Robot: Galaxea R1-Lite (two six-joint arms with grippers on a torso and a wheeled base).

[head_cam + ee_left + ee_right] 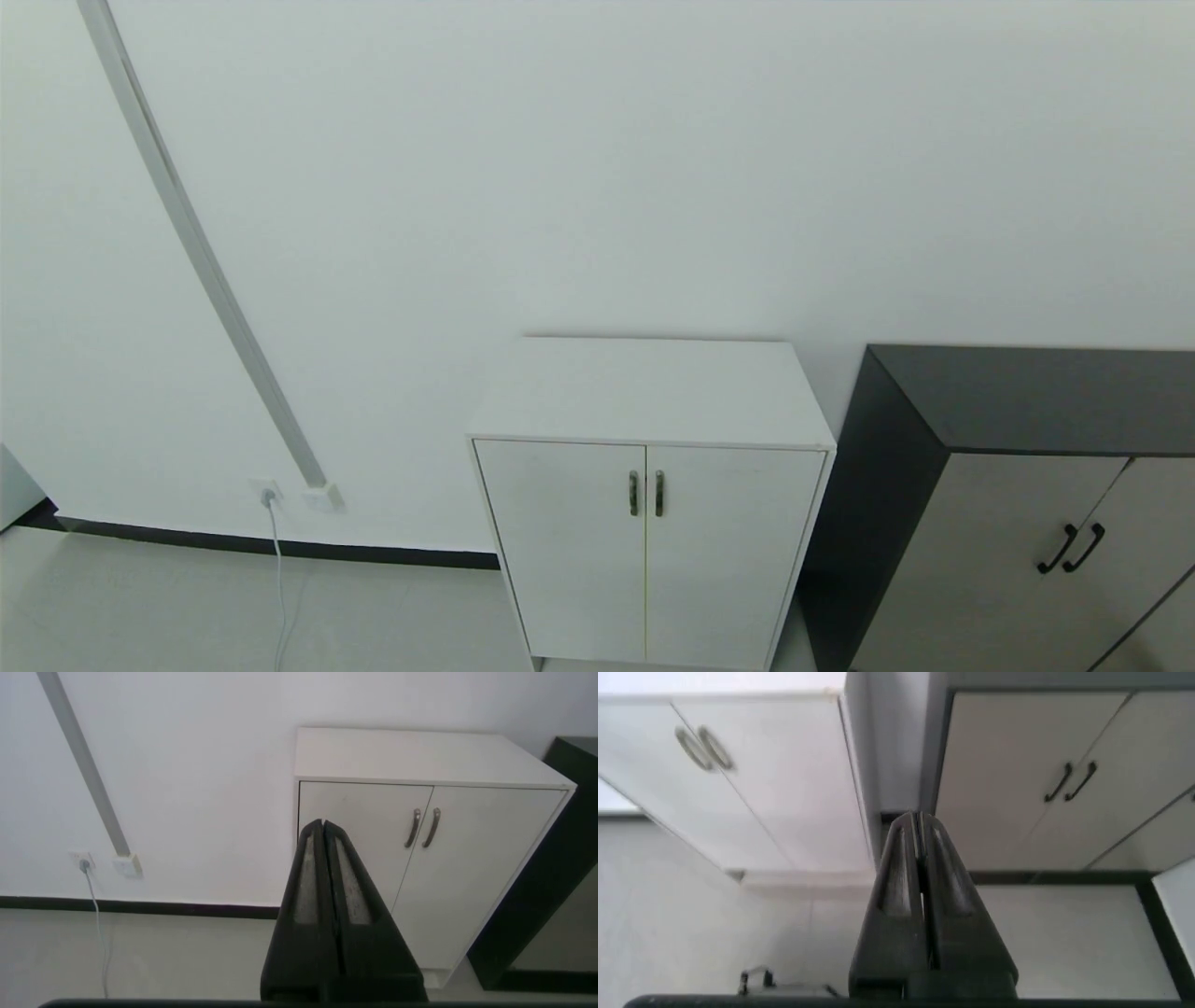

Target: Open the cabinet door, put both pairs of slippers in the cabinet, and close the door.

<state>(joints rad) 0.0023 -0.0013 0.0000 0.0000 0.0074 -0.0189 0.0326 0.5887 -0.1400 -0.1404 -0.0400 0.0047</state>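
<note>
The white cabinet (644,392) stood on the floor (140,607) against a plain pale wall (597,168). Both its doors (560,551) were shut flush, and the two slim metal handles (634,493) sat upright side by side at the centre seam. Just beside it, on the robot's right, stood a dark cabinet (878,504) with grey doors, also shut, and a pair of curved black handles (1058,551). A narrow gap separated the two units. To the left of the white cabinet, a grey conduit strip (187,233) ran slantwise down the wall to a small box, and a socket (265,491) sat next to that box. A pale cable (278,579) was plugged into the socket and trailed down over the black skirting (280,546) onto the floor. Something dark lay on the floor in front of the white cabinet's doors. In the left wrist view the left claw (323,833) was closed, its two fingers pressed together. It gripped nothing, touched nothing, and pointed toward the white cabinet's left door. In the right wrist view the right claw (920,821) was likewise closed and empty, and it was aimed at the gap between the two cabinets, clear of both.
</note>
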